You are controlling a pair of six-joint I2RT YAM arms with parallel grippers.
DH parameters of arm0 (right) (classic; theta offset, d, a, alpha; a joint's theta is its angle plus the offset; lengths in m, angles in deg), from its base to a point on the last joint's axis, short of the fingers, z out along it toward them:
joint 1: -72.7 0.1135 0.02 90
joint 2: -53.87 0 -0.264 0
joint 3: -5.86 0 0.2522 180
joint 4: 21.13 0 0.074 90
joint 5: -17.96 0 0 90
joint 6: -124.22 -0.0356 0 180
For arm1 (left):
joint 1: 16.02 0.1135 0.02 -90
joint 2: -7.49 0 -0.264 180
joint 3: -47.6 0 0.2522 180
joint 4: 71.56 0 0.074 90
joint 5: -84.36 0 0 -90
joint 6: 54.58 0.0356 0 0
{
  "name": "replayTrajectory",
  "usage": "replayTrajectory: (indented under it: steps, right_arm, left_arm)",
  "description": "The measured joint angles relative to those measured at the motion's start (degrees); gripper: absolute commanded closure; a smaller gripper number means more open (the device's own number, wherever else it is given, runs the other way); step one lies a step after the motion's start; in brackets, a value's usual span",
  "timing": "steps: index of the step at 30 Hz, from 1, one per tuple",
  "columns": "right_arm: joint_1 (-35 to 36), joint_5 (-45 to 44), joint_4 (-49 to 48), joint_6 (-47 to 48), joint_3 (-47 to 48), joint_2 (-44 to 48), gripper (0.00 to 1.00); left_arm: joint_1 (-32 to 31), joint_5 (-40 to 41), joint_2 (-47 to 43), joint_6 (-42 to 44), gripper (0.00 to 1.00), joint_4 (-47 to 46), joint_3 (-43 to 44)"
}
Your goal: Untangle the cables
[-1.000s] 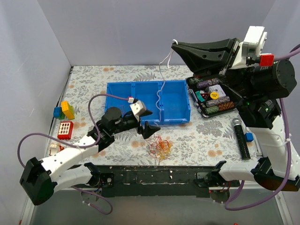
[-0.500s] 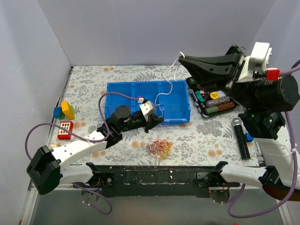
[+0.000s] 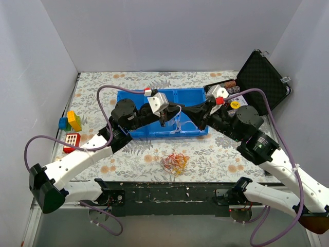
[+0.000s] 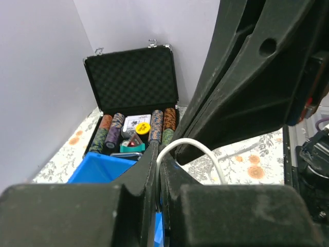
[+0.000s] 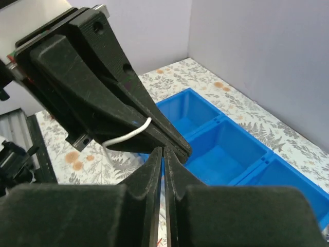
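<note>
Floral desk (image 3: 103,82): left hand (image 4: 159,154) pinches white cable (image 4: 190,144) over blue bin (image 3: 195,92). Right hand (image 5: 163,152) pressed together beside it, probably handover, keeping it clear of coloured tangle (image 3: 175,161).

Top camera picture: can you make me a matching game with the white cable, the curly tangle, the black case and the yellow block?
1 white cable
2 curly tangle
3 black case
4 yellow block

a lid open
b at the far left
c pinched in the left tool
d lying in front of the blue bin

Pairs: 1-c, 2-d, 3-a, 4-b
</note>
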Motion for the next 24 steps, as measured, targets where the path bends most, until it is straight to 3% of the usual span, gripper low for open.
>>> replayTrajectory:
  steps: [8,15,19,21,24]
  right_arm:
    - [0.0,-10.67,-1.53,2.03,-0.26,-0.28,0.99]
    - [-1.9,-19.08,-3.87,5.64,-0.28,-4.83,0.99]
    - [-6.47,-19.23,-4.57,4.94,-0.94,-4.66,0.53]
    - [-7.8,-19.23,-4.94,4.02,-2.89,-2.78,0.43]
    - [-8.09,-19.06,-5.09,3.08,-7.39,2.19,0.41]
  left_arm:
    - [0.0,-0.33,10.38,5.6,0.84,0.33,3.98]
    - [0.0,2.8,22.47,9.44,0.96,0.55,6.82]
    - [0.0,6.16,25.86,9.7,0.99,-0.39,12.74]
    - [0.0,8.24,25.83,9.81,1.0,-2.32,14.78]
    - [0.02,12.17,25.9,9.9,1.0,-4.26,18.08]
